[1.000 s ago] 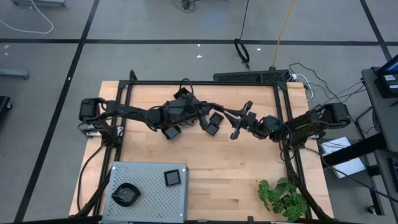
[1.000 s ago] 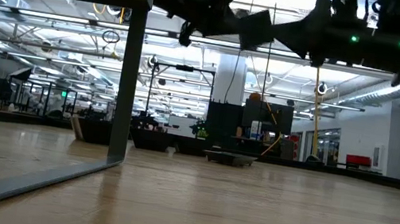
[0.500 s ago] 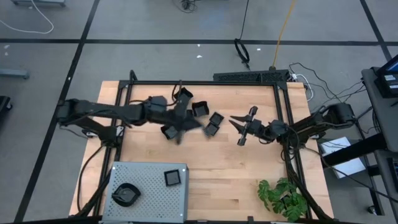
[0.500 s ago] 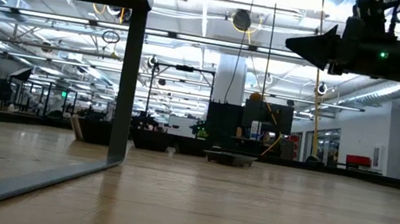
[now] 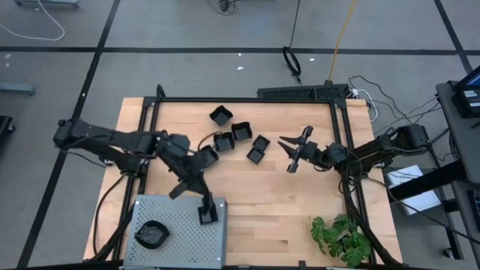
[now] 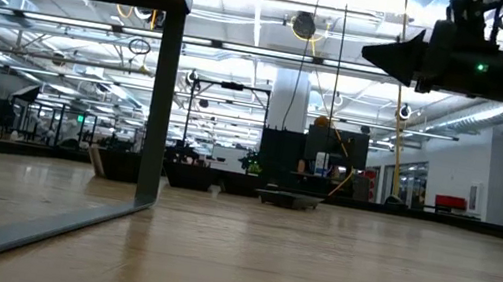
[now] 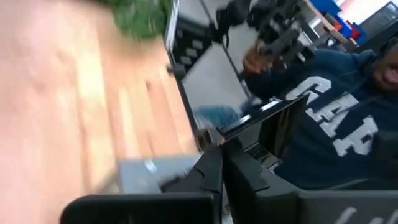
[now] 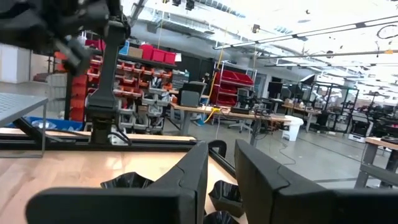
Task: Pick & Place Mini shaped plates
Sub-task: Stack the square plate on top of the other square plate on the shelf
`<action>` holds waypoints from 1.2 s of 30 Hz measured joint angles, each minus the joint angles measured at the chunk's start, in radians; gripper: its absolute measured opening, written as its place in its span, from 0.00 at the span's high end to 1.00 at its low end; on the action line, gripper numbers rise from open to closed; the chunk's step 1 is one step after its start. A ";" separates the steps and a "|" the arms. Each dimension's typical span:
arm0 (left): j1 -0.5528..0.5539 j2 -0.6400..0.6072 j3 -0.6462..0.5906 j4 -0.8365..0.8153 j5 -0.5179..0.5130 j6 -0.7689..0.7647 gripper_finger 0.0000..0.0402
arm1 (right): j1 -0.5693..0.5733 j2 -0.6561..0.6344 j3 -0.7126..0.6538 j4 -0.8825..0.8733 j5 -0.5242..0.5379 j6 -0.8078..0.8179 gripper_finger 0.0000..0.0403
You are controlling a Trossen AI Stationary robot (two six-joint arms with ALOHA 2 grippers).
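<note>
Several mini shaped plates, small and glossy black, lie on the wood at the table's far middle (image 5: 241, 133). A square one (image 5: 211, 217) and a polygonal one (image 5: 152, 235) lie on the grey perforated tray (image 5: 172, 214) at the near left. My left gripper (image 5: 202, 202) hangs over the tray's far right corner, shut on a black plate (image 7: 261, 130). My right gripper (image 5: 285, 142) stands to the right of the loose plates, raised and pointing toward the table's left. Its fingers (image 8: 186, 180) are a little apart with nothing between them. My left gripper pinches a thin black plate between its two fingers (image 7: 211, 177). The plate's flat glossy body (image 7: 267, 121) stands out beyond the fingertips, tilted and lifted clear above the tray. Blur hides which edge the fingers are on.
A green plant (image 5: 341, 238) sits at the table's near right corner. A black frame (image 5: 247, 100) runs round the table's far and side edges. Bare wood lies between tray and plant. A person in a dark blue sweater (image 7: 336, 124) sits beyond the table.
My left gripper has drawn away from my right gripper at the table's middle. It swung toward the near left to above the tray's corner, rising out of the low view and turning, with the plate in its fingers. My right gripper has pulled back a little toward the right edge.
</note>
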 joint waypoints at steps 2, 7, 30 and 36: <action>-0.023 0.022 0.000 -0.026 0.001 -0.061 0.98 | -0.004 0.000 0.000 0.000 0.000 0.000 0.82; -0.059 0.074 0.008 -0.027 0.083 -0.169 0.96 | -0.018 0.000 0.000 0.000 0.000 0.025 0.82; -0.018 0.232 0.094 -0.279 0.085 -0.063 0.98 | -0.021 0.001 0.001 -0.027 -0.003 0.027 0.82; -0.018 0.232 0.094 -0.279 0.084 -0.058 0.90 | -0.020 0.001 0.001 -0.027 -0.004 0.060 0.82</action>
